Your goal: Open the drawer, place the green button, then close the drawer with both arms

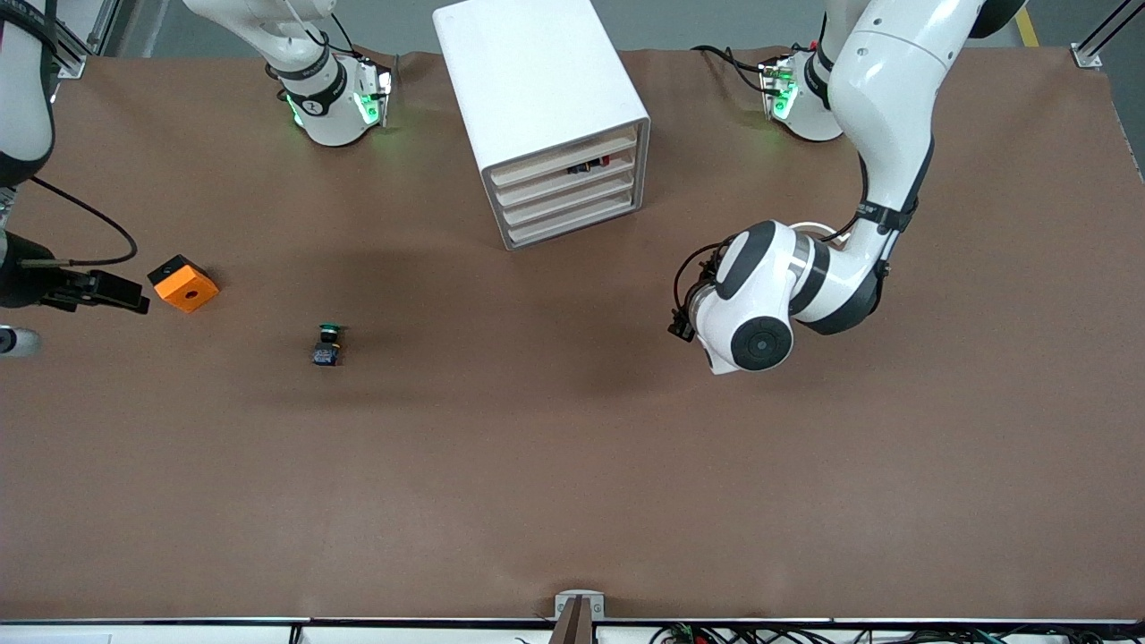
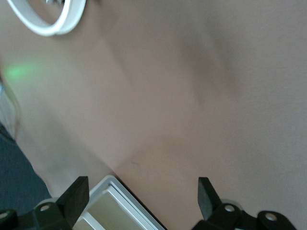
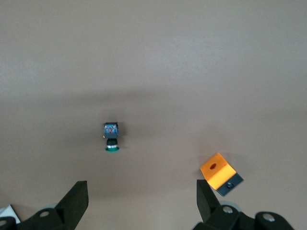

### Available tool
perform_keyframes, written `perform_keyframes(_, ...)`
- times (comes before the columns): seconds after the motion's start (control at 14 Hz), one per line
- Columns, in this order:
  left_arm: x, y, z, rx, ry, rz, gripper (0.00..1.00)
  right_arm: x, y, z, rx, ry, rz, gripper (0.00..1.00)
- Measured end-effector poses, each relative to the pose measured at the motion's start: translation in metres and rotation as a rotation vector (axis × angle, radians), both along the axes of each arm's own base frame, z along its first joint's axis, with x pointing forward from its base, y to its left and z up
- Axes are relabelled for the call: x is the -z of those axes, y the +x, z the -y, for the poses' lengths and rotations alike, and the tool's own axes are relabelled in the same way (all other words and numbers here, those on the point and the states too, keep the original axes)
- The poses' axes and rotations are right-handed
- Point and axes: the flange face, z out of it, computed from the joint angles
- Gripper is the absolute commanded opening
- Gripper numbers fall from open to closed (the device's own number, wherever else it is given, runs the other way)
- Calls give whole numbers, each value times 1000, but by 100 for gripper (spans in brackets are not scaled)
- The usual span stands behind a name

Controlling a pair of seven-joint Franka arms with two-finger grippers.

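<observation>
The button (image 1: 327,344) (image 3: 111,136), with green cap and blue base, lies on its side on the brown table. The white cabinet (image 1: 546,116) stands at the back, its stacked drawers (image 1: 572,190) all pushed in. My right gripper (image 3: 142,201) (image 1: 121,293) hovers open and empty at the right arm's end of the table, beside the orange block (image 1: 183,283), well apart from the button. My left gripper (image 2: 142,201) is open and empty, hanging under the left wrist (image 1: 747,309), off the cabinet's front. A cabinet corner (image 2: 112,203) shows between its fingers.
The orange block (image 3: 219,173) with a round hole sits close to one right finger (image 3: 205,196). Small dark parts (image 1: 590,165) show in the second drawer slot from the top. Both arm bases (image 1: 331,98) (image 1: 801,98) stand along the back edge beside the cabinet.
</observation>
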Motion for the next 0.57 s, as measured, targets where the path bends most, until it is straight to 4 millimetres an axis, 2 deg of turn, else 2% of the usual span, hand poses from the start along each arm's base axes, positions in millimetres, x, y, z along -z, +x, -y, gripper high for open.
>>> perform_keyframes(0.29,31,-10,7,-111,-1,-132,100,45,7,-15,31,11,40,100)
perform_keyframes(0.57,61,-38,10,-164,89,-343,100,83,10,-31,54,5,116,100)
